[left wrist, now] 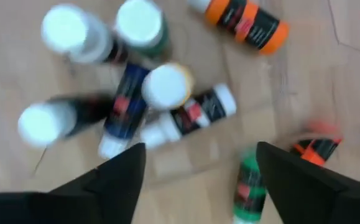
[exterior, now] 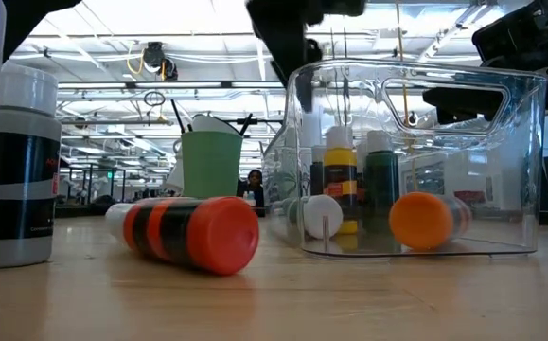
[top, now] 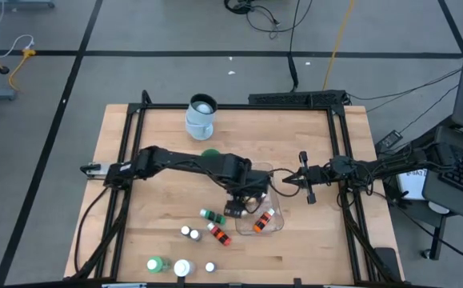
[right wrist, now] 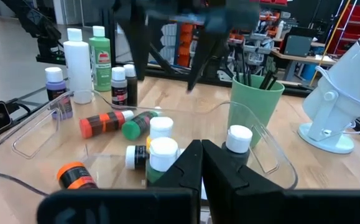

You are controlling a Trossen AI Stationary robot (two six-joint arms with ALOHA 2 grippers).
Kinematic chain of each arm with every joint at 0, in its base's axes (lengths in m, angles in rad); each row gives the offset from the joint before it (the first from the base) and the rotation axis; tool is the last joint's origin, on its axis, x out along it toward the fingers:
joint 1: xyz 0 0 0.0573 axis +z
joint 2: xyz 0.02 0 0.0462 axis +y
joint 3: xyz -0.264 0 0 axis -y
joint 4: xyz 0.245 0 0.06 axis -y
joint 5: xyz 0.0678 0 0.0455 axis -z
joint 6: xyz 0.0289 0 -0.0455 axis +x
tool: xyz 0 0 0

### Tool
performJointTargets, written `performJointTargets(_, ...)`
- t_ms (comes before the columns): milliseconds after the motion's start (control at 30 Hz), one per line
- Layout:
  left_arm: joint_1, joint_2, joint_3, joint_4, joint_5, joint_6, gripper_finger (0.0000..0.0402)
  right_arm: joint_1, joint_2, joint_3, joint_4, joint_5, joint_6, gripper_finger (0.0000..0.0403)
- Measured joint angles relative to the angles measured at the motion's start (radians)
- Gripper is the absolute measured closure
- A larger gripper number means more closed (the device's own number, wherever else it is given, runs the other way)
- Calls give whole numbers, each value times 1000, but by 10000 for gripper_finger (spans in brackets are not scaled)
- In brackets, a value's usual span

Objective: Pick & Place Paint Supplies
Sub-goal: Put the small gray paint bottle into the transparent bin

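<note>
My left gripper [top: 245,202] [left wrist: 198,149] hangs open above the clear tub [top: 282,210], pointing down, with nothing between its fingers. Below it several white-capped paint bottles lie and stand in the tub, among them a blue one [left wrist: 124,106], a black one [left wrist: 198,111] and an orange one [top: 263,222]. More bottles lie on the table near the front: a green one [top: 211,214], a red-orange one [top: 219,234] [exterior: 193,232], a larger green bottle [top: 157,264] and a white jar [top: 181,268]. My right gripper [top: 283,180] [right wrist: 201,146] waits shut at the tub's right side.
A pale jug [top: 201,114] stands at the table's far side. A green cup holding dark brushes [exterior: 212,161] [right wrist: 254,106] stands left of the tub, partly under my left arm. Black frame rails run along the table's left and right sides.
</note>
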Motion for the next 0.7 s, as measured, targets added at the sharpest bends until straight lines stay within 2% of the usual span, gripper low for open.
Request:
performJointTargets(167, -52, -100, 16, -76, -64, -69, 76, 0, 6, 0, -3, 0, 0, 399)
performJointTargets(333, -145, -217, -6, -185, -113, -173, 111, 0, 8, 0, -4, 0, 0, 399)
performJointTargets(533, -287, -327, -117, -197, -114, -307, 207, 0, 8, 0, -10, -1, 3, 399)
performJointTargets(633, -356, -354, -213, -185, -89, -360, 284, 0, 8, 0, -10, -1, 21, 399)
performJointTargets(700, -396, -367, -282, -161, -136, -421, 340, 0, 8, 0, -10, 0, 23, 399)
